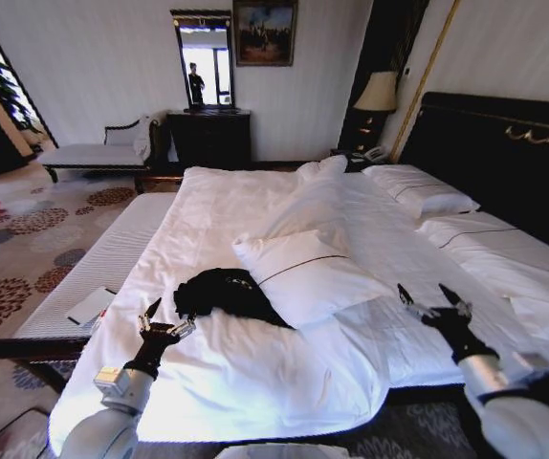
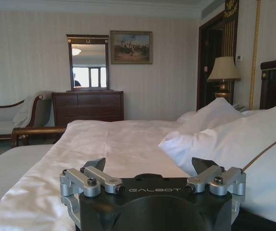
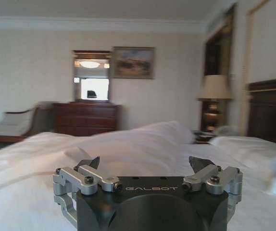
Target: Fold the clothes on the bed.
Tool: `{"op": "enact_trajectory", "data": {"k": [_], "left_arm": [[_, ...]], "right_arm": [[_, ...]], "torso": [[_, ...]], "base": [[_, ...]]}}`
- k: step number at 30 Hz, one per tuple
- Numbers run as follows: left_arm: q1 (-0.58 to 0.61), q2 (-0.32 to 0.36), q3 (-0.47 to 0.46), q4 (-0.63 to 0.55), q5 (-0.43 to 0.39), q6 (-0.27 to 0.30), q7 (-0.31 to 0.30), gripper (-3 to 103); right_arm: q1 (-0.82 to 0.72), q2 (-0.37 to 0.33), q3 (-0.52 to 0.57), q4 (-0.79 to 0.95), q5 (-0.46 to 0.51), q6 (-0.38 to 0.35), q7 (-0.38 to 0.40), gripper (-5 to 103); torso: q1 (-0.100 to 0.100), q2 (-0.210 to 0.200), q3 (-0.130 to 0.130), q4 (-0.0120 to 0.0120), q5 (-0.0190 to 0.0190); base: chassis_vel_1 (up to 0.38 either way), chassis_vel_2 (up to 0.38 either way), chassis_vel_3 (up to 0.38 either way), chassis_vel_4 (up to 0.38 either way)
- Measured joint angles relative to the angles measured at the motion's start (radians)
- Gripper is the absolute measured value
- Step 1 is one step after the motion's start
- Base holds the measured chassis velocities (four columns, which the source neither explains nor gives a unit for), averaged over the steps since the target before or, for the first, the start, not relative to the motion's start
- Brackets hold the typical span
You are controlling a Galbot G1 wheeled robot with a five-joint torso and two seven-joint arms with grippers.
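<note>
a black t-shirt [image 1: 219, 293] lay crumpled on the bed [image 1: 255, 373], against a white pillow [image 1: 303, 275]. the left gripper [image 1: 165, 320] and right gripper [image 1: 434, 301] hovered spread and empty. a grab might snag the duvet too.

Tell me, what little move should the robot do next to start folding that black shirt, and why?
Probably move the left claw forward and a bit inward to the crumpled black T-shirt. That claw is open, empty and closest to it, hovering just off the shirt's near edge. The shirt lies bunched against a white pillow on the bed, so it needs gripping and spreading first. The right claw hovers open, farther away.
</note>
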Motion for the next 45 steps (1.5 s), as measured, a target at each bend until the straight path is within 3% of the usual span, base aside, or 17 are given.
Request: {"op": "enact_trajectory", "data": {"k": [2, 5, 7, 10, 13, 15, 18, 20, 22, 25, 29, 32, 39, 45], "left_arm": [[0.002, 0.0, -0.001, -0.001, 0.001, -0.001, 0.0, 100], [0.014, -0.004, -0.008, -0.007, 0.007, -0.002, 0.001, 100], [0.016, -0.006, -0.008, -0.008, 0.009, -0.003, 0.001, 100], [0.04, -0.03, -0.015, -0.019, 0.016, -0.005, 0.003, 100], [0.051, -0.038, -0.016, -0.02, 0.024, -0.009, 0.006, 100], [0.061, -0.049, -0.016, -0.02, 0.038, -0.016, 0.008, 100], [0.063, -0.051, -0.016, -0.018, 0.04, -0.017, 0.008, 100], [0.059, -0.048, -0.015, -0.013, 0.041, -0.017, 0.007, 100], [0.058, -0.047, -0.016, -0.012, 0.04, -0.017, 0.007, 100], [0.048, -0.044, -0.018, -0.002, 0.032, -0.017, 0.005, 100], [0.036, -0.044, -0.012, 0.011, 0.028, -0.018, 0.004, 100], [0.017, -0.043, 0.004, 0.028, 0.026, -0.015, 0.001, 100], [0.006, -0.037, 0.008, 0.041, 0.019, -0.013, 0.0, 100], [0.014, -0.039, 0.0, 0.048, 0.016, -0.016, 0.002, 100]], "right_arm": [[0.01, -0.024, 0.001, -0.006, 0.017, -0.004, -0.003, 100], [0.081, -0.174, -0.014, -0.042, 0.137, -0.034, -0.007, 100], [0.096, -0.197, -0.021, -0.051, 0.15, -0.039, -0.006, 100], [0.204, -0.311, -0.081, -0.106, 0.204, -0.054, -0.007, 100], [0.241, -0.354, -0.109, -0.13, 0.228, -0.057, -0.012, 100], [0.319, -0.438, -0.175, -0.196, 0.249, -0.055, -0.033, 100], [0.369, -0.49, -0.228, -0.242, 0.264, -0.034, -0.051, 100], [0.437, -0.588, -0.324, -0.348, 0.243, 0.068, -0.117, 100], [0.444, -0.607, -0.338, -0.366, 0.234, 0.092, -0.134, 100], [0.459, -0.712, -0.378, -0.439, 0.212, 0.17, -0.199, 100], [0.458, -0.757, -0.373, -0.482, 0.228, 0.201, -0.264, 100], [0.453, -0.801, -0.343, -0.515, 0.306, 0.179, -0.312, 100], [0.414, -0.893, -0.276, -0.615, 0.323, 0.17, -0.382, 100], [0.369, -0.976, -0.229, -0.785, 0.28, 0.223, -0.55, 100]], "torso": [[0.0, 0.0, 0.0, 0.0001, 0.0], [0.0, 0.0, 0.0, 0.0001, -0.0008], [0.0, 0.0, 0.0, 0.0, -0.0005], [0.0, 0.0, 0.0, 0.0002, -0.0002], [0.0, 0.0, 0.0, 0.0, 0.0001], [0.0, 0.0, 0.0, 0.0, -0.0004], [0.0, 0.0, 0.0, 0.0, -0.0003], [0.0, 0.0, 0.0, 0.0001, -0.0003], [0.0, 0.0, 0.0, 0.0001, -0.0002], [0.0, 0.0, 0.0, -0.0003, -0.0002], [0.0, 0.0, 0.0, -0.0003, -0.0003], [0.0, 0.0, 0.0, -0.0003, -0.0004], [0.0, 0.0, 0.0, -0.0002, -0.0004], [0.0, 0.0, 0.0, -0.0001, -0.0003]], "base": [[0.0, 0.0, 0.0, 0.0], [0.0, 0.0, 0.0, 0.0], [0.0, 0.0, 0.0, 0.0], [0.0, 0.0, 0.0, 0.0], [0.0, 0.0, 0.0, 0.0], [0.0, 0.0, 0.0, 0.0], [0.0, 0.0, 0.0, 0.0], [0.0, 0.0, 0.0, 0.0], [0.0, 0.0, 0.0, 0.0], [0.0, 0.0, 0.0, 0.0], [0.0, 0.0, 0.0, 0.0], [0.0, 0.0, 0.0, 0.0], [0.0, 0.0, 0.0, 0.0], [0.0, 0.0, 0.0, 0.0]]}}
